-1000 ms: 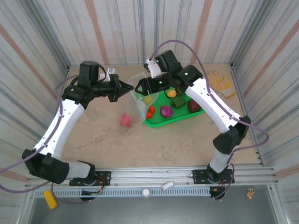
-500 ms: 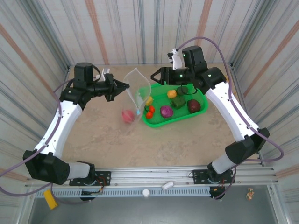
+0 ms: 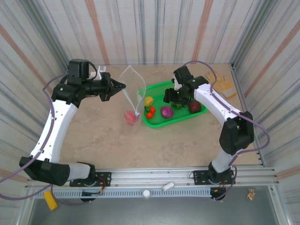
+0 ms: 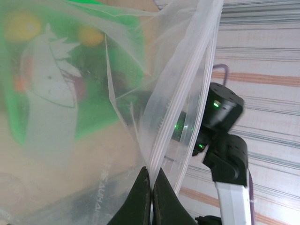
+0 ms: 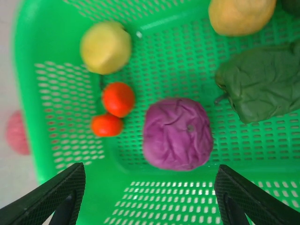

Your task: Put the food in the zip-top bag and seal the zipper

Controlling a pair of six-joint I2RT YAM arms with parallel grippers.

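My left gripper is shut on the mouth edge of the clear zip-top bag and holds it up and open; its zipper runs up from the pinched fingers. A pink-red piece lies in the bag's bottom. My right gripper hangs open just above the purple piece in the green tray. With it in the tray lie a yellow piece, two tomatoes, an orange-yellow piece and a dark green leaf. A maroon piece sits at the tray's right.
The green mesh tray stands right of the bag, nearly touching it. A yellow work glove lies at the back right corner. Corrugated walls close in the table on three sides. Bare tabletop stretches in front of the bag and tray.
My right gripper has swung from the bag's mouth to the tray and dropped low over the purple piece. My left gripper has drawn the bag's mouth slightly left and back.
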